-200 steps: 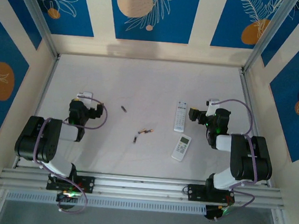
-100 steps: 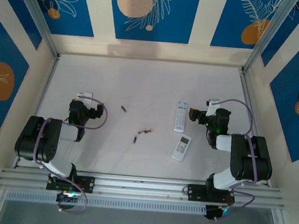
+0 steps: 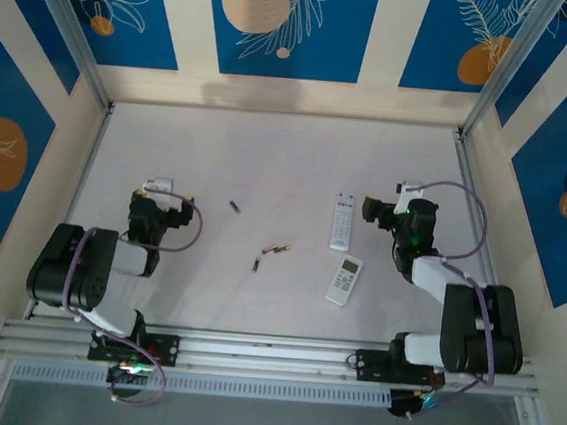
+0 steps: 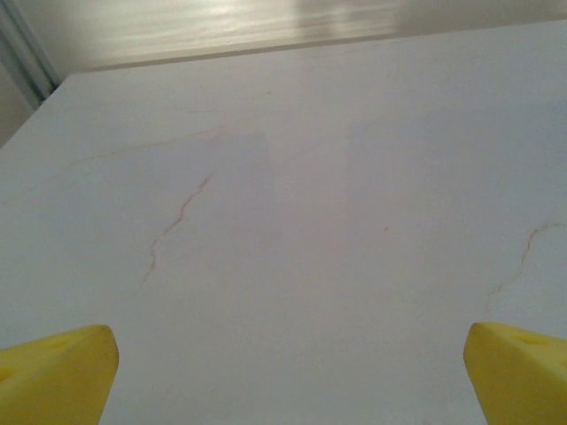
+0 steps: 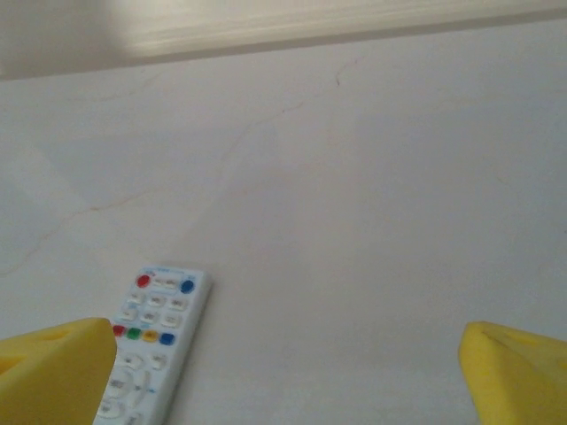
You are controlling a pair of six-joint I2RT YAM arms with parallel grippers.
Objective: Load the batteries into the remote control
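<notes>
The white table point(image 3: 269, 151) carries everything. The left gripper point(image 4: 288, 372) and right gripper point(image 5: 283, 372) hover with jaws spread wide, empty. The long remote point(image 3: 342, 220) lies beside the right one, with a shorter remote point(image 3: 343, 280) nearer. The batteries point(image 3: 277, 248) lie scattered mid-table and are probably light, stiff, slick and prone to roll; pinch one across its middle.

Both arms tucked low, left claw point(image 4: 288, 359) and right claw point(image 5: 288, 359) spread wide.

long remote point(image 5: 156, 339) cut off at bottom edge, batteries point(image 3: 276, 248) too small for detail
</notes>
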